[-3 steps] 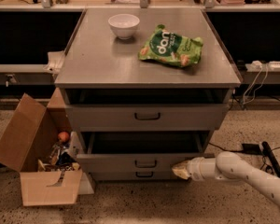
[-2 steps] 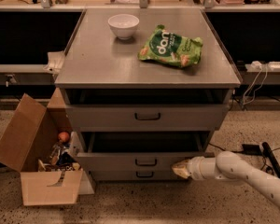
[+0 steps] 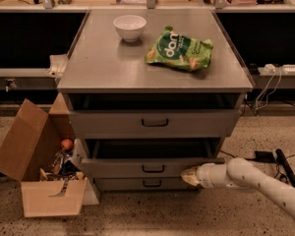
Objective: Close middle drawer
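The gripper (image 3: pixel 187 176) sits low at the front of the cabinet, its pale tip against the right end of the middle drawer (image 3: pixel 118 168). It is closed. The white arm (image 3: pixel 246 176) trails off to its right and down toward the corner. Compared with a second ago, the gripper has crept only slightly leftward, and the drawer stands pulled out a little less than before.

The drawer's front panel faces the camera, its long axis running left to right. Its small dark handle (image 3: pixel 153 168) is just left of the gripper, and the open box body shows as a dark gap above and behind the panel.

Just below the gripper's left is the bottom drawer (image 3: pixel 123 183). Above it is the top drawer (image 3: pixel 108 124), also pulled out. Higher still, on the cabinet top (image 3: pixel 103 58), stand a white bowl (image 3: pixel 130 27) and a green snack bag (image 3: pixel 179 49). Far left of the gripper, an open cardboard box (image 3: pixel 24 141) rests on the floor.
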`<state>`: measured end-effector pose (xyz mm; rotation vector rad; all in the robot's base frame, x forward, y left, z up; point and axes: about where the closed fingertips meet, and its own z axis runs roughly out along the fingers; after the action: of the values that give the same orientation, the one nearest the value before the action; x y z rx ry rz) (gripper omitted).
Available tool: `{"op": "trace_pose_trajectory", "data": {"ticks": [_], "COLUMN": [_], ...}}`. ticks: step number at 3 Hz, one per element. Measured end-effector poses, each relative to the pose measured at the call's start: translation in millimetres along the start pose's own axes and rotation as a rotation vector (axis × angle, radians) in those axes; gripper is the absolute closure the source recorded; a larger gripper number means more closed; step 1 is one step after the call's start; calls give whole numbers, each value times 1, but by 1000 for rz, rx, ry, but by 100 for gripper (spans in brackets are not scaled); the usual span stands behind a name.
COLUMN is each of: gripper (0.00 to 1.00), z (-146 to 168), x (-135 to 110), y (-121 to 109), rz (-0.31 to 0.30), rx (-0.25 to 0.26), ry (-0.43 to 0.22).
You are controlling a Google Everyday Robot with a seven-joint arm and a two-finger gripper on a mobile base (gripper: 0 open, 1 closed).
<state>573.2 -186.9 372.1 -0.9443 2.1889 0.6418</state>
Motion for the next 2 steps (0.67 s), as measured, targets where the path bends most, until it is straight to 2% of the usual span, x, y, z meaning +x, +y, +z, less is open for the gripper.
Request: {"op": "trace_pose_trajectory", "data": {"ticks": [1, 2], "gripper": [100, 100], "z": [5, 5], "x": [-6, -6], "y": [-10, -10], "rz": [-4, -5], "rx": [3, 3], "ry": [-18, -19]}}
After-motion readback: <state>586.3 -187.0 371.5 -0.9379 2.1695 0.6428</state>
